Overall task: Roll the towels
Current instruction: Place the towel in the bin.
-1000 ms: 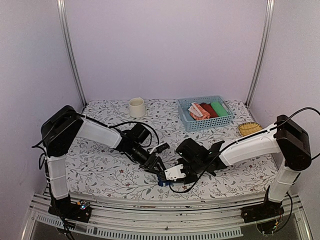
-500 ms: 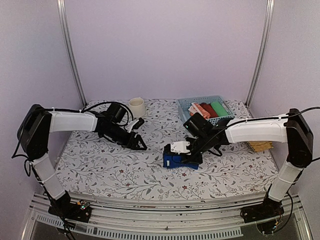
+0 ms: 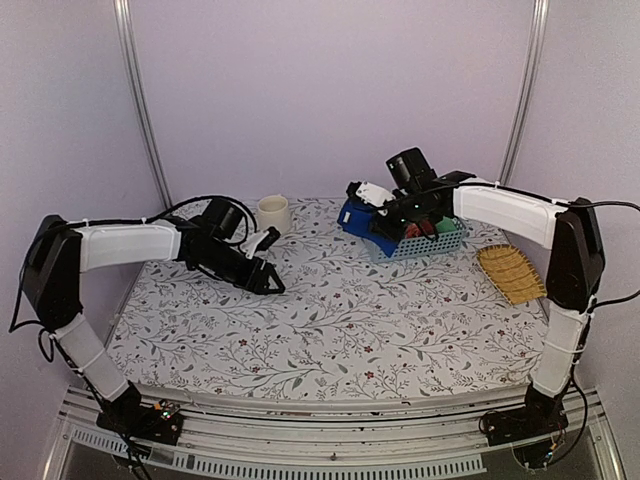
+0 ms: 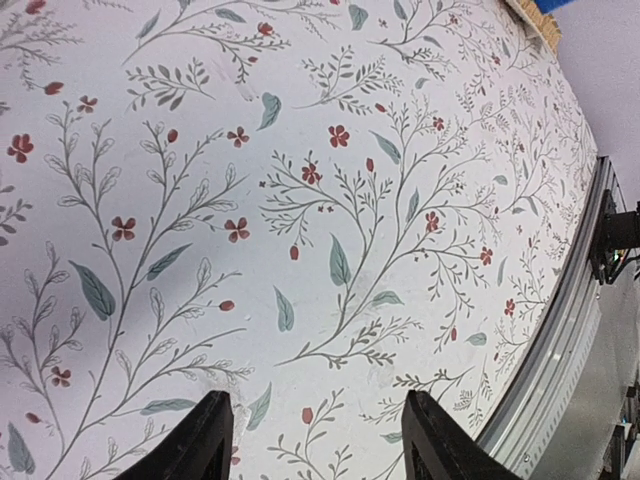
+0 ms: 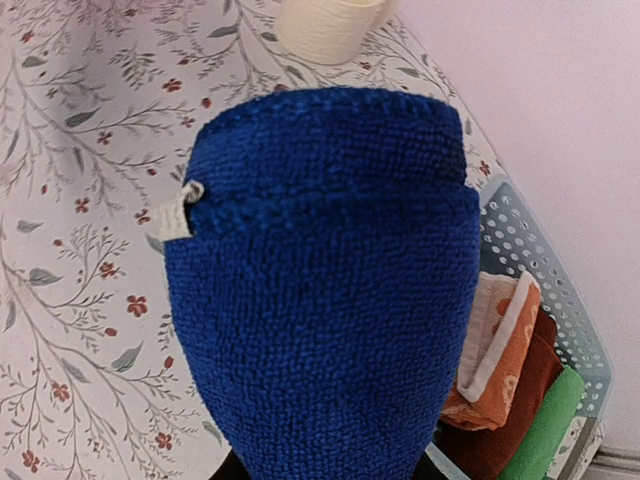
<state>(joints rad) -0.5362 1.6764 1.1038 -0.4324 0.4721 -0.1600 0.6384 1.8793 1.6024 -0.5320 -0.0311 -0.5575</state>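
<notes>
Top external: right gripper point(image 3: 367, 204) is pinching the blue towel point(image 3: 356, 219) over the left end of the basket point(image 3: 441, 243); left gripper point(image 3: 274, 286) is hovering spread above the table point(image 3: 350, 320).

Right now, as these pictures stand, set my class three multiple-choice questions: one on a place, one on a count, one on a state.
1. Where is the blue towel?
A lying spread flat
B held up by the right pincer, by the basket
C lying inside the basket

2. How many cloths lie in the basket?
A one
B five
C three

3. How is the left pincer?
A open, empty
B shut, empty
C shut on a towel

Answers:
1 B: the top view shows it rolled and off the table in the right pincer, next to the basket.
2 C: the orange-salmon towel, red roll and green roll.
3 A: its fingers stand apart, with only the tablecloth between them.
</notes>
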